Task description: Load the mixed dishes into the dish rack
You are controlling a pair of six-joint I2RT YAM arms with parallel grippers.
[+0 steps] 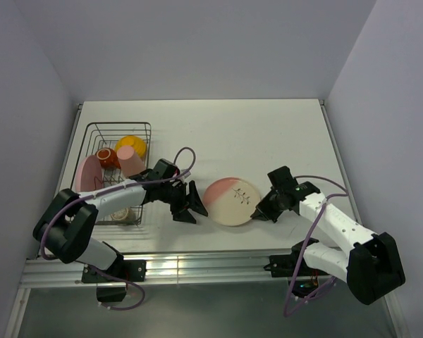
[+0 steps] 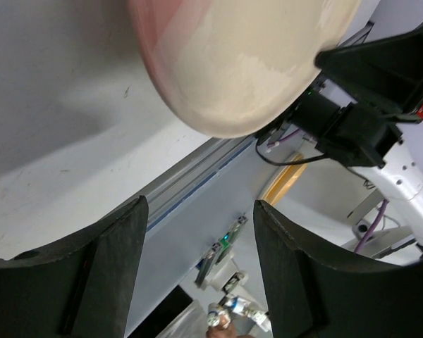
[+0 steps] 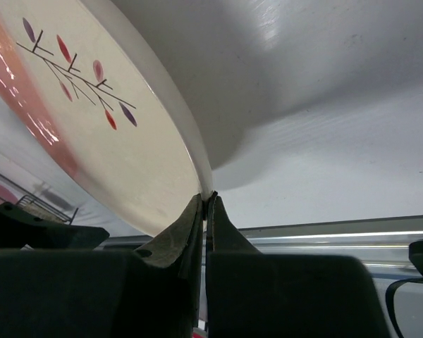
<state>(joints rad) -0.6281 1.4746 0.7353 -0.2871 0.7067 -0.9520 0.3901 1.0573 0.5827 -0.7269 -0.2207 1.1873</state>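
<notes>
Starting at the dish rack [image 1: 120, 124], and it's crowded. A pink plate [image 1: 88, 176] leans along its left side. A dark red-brown cup [image 1: 107, 156], an orange-yellow bowl [image 1: 130, 144] and a pink tumbler [image 1: 133, 164] fill its far half, and a speckled beige cup [image 1: 121, 213] sits at its near end.

Just right of the rack, the left gripper [image 2: 197, 210] has its jaws wide apart with nothing between them, mouth aimed at the pink-and-cream plate [image 1: 230, 201]. That plate is further right of the rack, tilted up off the table [image 1: 268, 134].

On the plate's side away from the rack, the right gripper [image 3: 206, 201] is pinched tight on the rim, with only the thin edge held. That's the worry: with so narrow a hold, the plate could swivel or slip if the left fingers bump it instead of straddling the rim, and it would drop onto the table. Second worry: free wire in the rack looks scarce, so the plate could knock the tumbler going in.

Writing? None readable. There's only a painted twig with coloured leaves on the plate's face.
</notes>
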